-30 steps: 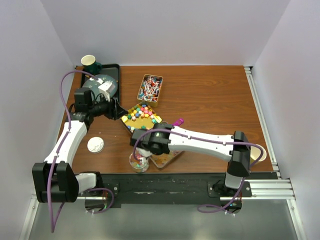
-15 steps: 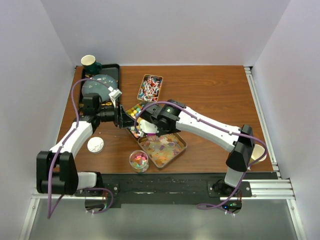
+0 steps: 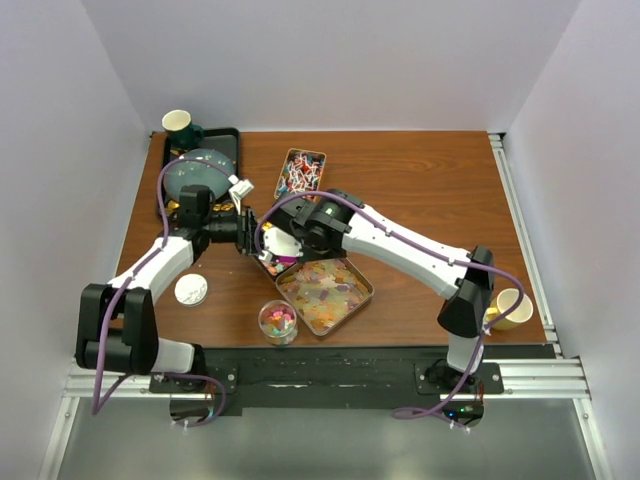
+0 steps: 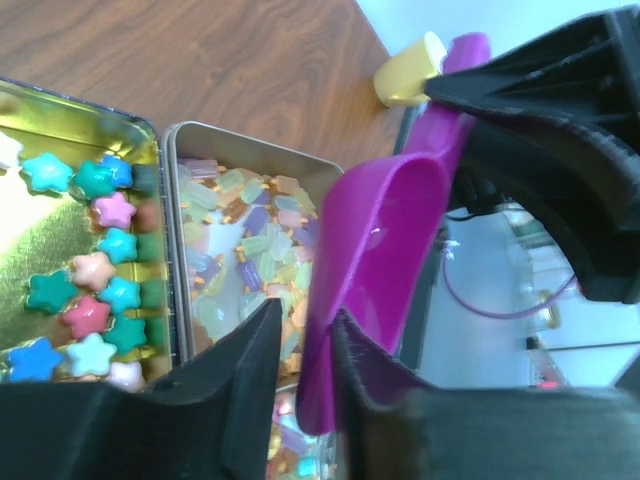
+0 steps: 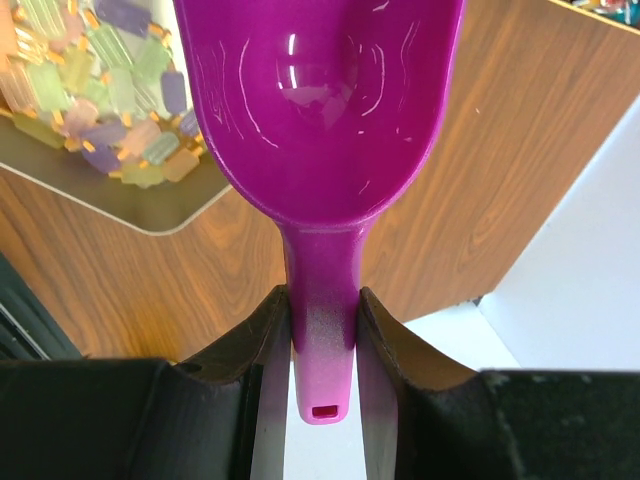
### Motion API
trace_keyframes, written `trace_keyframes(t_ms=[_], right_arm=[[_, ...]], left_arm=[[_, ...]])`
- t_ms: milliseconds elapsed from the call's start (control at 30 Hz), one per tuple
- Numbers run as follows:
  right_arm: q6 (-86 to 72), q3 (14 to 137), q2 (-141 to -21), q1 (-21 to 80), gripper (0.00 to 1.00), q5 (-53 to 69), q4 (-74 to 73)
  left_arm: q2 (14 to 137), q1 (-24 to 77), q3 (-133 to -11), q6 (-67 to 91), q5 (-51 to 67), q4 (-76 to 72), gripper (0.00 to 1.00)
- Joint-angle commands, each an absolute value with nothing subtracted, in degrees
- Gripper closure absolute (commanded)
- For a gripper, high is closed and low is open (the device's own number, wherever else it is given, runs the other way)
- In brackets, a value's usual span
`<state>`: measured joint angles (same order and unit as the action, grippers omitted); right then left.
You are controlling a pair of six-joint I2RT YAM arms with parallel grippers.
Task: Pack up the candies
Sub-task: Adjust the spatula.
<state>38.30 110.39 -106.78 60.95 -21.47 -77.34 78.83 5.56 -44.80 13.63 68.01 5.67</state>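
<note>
Purple scoop (image 5: 320, 130), empty, pinched by its handle in the right gripper (image 5: 322, 345) over the candies (image 4: 240, 250): regrasp step, apparently calling for the left gripper to hold the bowl while the right re-grips (left gripper (image 4: 305, 320) jaws: cannot tell).

Candies (image 3: 325, 290) in tins (image 3: 368, 291) — cup (image 3: 278, 322) before them, tray (image 3: 226, 144) far-left.

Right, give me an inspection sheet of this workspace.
Surface: brown wooden table.
Job's things: star candies, pastel candies and wrapped candies in three open tins; more in a clear cup.
Clutter: white lid, yellow cup, green cup, black tray.
Grippers: right gripper shut on the handle of the empty purple scoop; left gripper near it, state unclear.
Cables: purple cables loop along both arms.
Surroundings: white walls, metal rail at right.
</note>
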Motion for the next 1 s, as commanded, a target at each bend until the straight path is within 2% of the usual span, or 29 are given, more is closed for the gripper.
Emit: trace_keyframes(t_ms=[0, 33, 67, 100, 167, 233, 267, 300, 367, 467, 533, 567, 600, 633, 667, 700, 833, 967], right_arm=[[36.7, 113.4, -107.7, 60.9, 1.00, -20.0, -80.1], [36.7, 113.0, -107.8, 61.0, 1.00, -20.0, -80.0], [36.6, 112.8, -107.6, 60.9, 1.00, -20.4, -79.8], [36.6, 112.4, -107.5, 60.9, 1.00, -20.5, -79.8], [35.9, 110.9, -106.6, 60.6, 0.87, -21.2, -79.8], [34.7, 108.1, -103.2, 59.9, 0.66, -21.1, -78.9], [34.1, 107.1, -101.4, 58.3, 0.47, -20.3, -77.4], [33.5, 106.2, -98.4, 57.6, 0.15, -20.0, -76.6], [32.4, 103.4, -95.0, 55.5, 0.11, -18.8, -74.2], [32.7, 98.0, -87.4, 54.8, 0.10, -14.5, -68.5], [33.1, 93.4, -81.8, 54.8, 0.12, -9.4, -63.2], [33.4, 91.9, -80.1, 54.8, 0.16, -7.7, -61.6], [33.5, 88.6, -78.9, 54.8, 0.22, -4.9, -60.1], [33.5, 87.2, -77.8, 54.8, 0.33, -4.0, -58.1], [33.6, 85.9, -77.9, 54.8, 0.78, -3.1, -57.4], [33.4, 83.6, -78.3, 54.8, 1.00, -2.1, -57.0], [35.2, 81.0, -83.8, 54.8, 1.00, 5.6, -57.9], [34.8, 79.3, -91.2, 54.0, 1.00, 4.7, -54.7]], left_arm=[[80.4, 5.9, -46.8, 15.8, 72.4, 1.0, 0.80], [80.9, 6.0, -46.7, 16.6, 72.9, 0.8, 0.95], [81.0, 6.0, -46.6, 16.9, 73.3, 0.9, 1.00], [81.1, 5.9, -46.3, 17.2, 73.6, -1.4, 1.00], [81.0, 5.8, -45.9, 17.3, 73.5, -1.5, 1.00], [80.4, 5.1, -45.4, 17.1, 71.9, -1.2, 1.00], [80.2, 4.7, -45.2, 16.9, 71.2, -1.1, 1.00], [80.0, 4.3, -45.2, 16.0, 69.2, -0.4, 1.00], [80.0, 3.1, -45.7, 15.0, 67.2, 1.7, 1.00], [80.9, 1.4, -46.4, 14.9, 64.7, 1.9, 1.00], [81.9, 0.5, -46.9, 14.8, 63.4, 2.1, 1.00], [82.2, 0.2, -47.6, 14.8, 62.9, 2.0, 1.00], [82.4, 0.0, -48.1, 14.8, 62.1, 2.0, 1.00], [82.6, -1.4, -48.4, 14.7, 61.9, 2.1, 1.00], [82.7, -1.8, -49.3, 14.6, 61.5, 2.4, 1.00], [82.8, -3.1, -49.7, 14.5, 61.4, 2.5, 1.00], [83.4, -6.6, -52.3, 14.0, 61.8, 4.0, 1.00], [82.7, -9.8, -55.5, 13.4, 61.8, 5.4, 1.00]])
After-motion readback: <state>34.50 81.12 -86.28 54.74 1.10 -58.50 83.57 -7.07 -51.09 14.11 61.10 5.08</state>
